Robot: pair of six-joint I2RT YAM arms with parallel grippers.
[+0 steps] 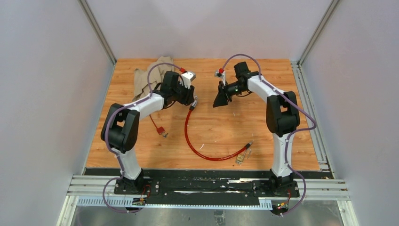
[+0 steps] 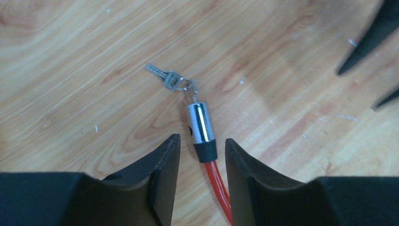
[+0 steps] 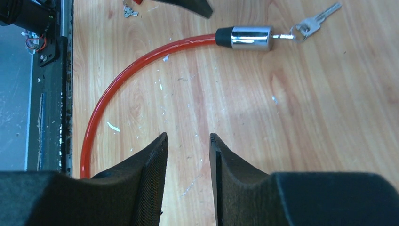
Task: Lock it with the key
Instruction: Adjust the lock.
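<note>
The small silver key [image 2: 161, 77] lies flat on the wooden counter [image 2: 70, 94], its ring [image 2: 186, 85] meeting the tip of a chrome lock barrel [image 2: 201, 123] that caps one end of a red cable [image 2: 219, 190]. The left pincer [image 2: 202, 140] hovers directly over that end, released: its two black fingers [image 2: 164, 160] stand apart on either side of the barrel's black collar [image 2: 205, 151], with wood showing in the gaps and no contact with the key. The right pincer [image 3: 188, 136], near the barrel on its other side, is also parted, with only bare wood between its pads. From the overhead camera, the cable sweeps in a wide curve toward the near edge of the counter, where its other end [image 1: 246, 146] rests. A thin red loop with a red tag [image 1: 160, 128] lies beside the left arm, and a beige cloth [image 1: 143, 80] sits crumpled at the far left corner.
</note>
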